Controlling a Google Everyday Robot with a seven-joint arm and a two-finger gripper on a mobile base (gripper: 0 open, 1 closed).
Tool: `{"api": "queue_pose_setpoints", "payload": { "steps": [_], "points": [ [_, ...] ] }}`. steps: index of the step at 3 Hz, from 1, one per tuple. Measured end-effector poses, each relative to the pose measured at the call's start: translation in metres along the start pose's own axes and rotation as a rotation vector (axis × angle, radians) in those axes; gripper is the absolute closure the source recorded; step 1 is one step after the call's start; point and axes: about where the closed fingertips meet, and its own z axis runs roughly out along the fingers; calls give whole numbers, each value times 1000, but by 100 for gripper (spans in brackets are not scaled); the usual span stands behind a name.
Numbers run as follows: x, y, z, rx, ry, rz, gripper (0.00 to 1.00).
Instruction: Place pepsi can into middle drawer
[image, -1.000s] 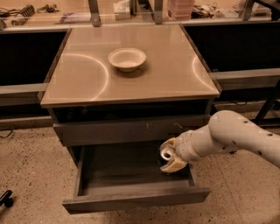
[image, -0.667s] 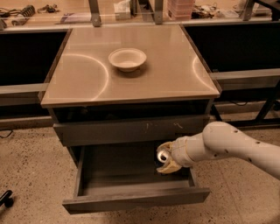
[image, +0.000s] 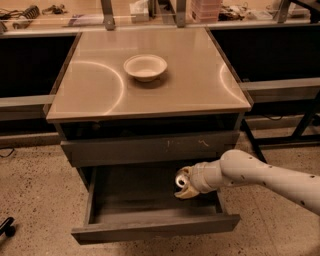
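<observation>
Pincer (image: 184, 187) shifted left – clamped on pepsi can (image: 180, 179), inside middle drawer (image: 150, 228).

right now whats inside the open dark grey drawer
The white arm's end effector reaches into the wide dark grey drawer, gripping a small silver-topped soda can. Nothing else shows on its floor; its front hides the nearest strip.

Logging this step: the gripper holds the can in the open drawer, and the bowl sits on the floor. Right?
No: the bowl sits on the tabletop, as the camera view shows. The gripper does hold the can in the open drawer.
</observation>
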Motion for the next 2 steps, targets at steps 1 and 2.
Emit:
{"api": "queue_pose_setpoints", "payload": {
  "steps": [1,2],
  "points": [
    [25,-2,28,-24,20,34,100],
    [43,-6,52,-50,32,61,100]
  ]
}}
